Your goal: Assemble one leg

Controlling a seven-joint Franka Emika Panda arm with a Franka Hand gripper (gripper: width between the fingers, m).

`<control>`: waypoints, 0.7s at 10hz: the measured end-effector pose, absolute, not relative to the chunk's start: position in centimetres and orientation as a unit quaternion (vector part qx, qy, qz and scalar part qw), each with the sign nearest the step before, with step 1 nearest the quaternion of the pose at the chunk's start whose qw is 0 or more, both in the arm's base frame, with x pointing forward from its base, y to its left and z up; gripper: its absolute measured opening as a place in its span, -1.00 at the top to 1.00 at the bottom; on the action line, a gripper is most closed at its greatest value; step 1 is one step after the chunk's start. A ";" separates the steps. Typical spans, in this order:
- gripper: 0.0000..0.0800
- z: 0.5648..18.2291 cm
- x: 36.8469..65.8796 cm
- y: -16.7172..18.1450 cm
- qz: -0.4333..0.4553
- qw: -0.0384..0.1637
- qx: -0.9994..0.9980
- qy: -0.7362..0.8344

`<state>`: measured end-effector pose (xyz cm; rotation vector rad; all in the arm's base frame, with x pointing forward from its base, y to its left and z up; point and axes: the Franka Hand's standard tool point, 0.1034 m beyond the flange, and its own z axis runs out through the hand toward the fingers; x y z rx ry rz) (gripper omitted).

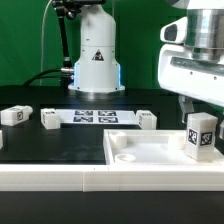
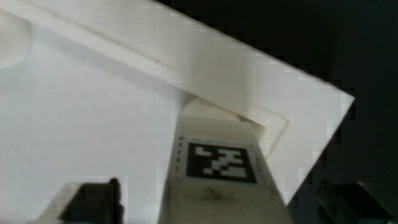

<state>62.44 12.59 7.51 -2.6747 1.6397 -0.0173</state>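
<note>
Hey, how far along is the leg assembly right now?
Looks done: one leg stands upright at a corner of the tabletop. In hand: the gripper is open around that leg, with its fingers clear of it. Whether the leg is fully seated cannot be told. Left: possibly tightening it. Three loose legs sit farther back, untouched.

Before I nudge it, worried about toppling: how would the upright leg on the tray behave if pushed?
Probably stiff: the leg looks like plastic. Likely light, far smaller than the tray. Standing upright, it might tip under a high push.
</note>
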 end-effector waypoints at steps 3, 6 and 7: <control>-0.62 7.6 62.6 12.8 -0.011 0.006 -0.907 0.421; -0.62 7.6 62.7 12.8 -0.014 0.004 -0.961 0.276; -0.62 7.6 62.7 12.7 -0.014 0.003 -0.973 0.230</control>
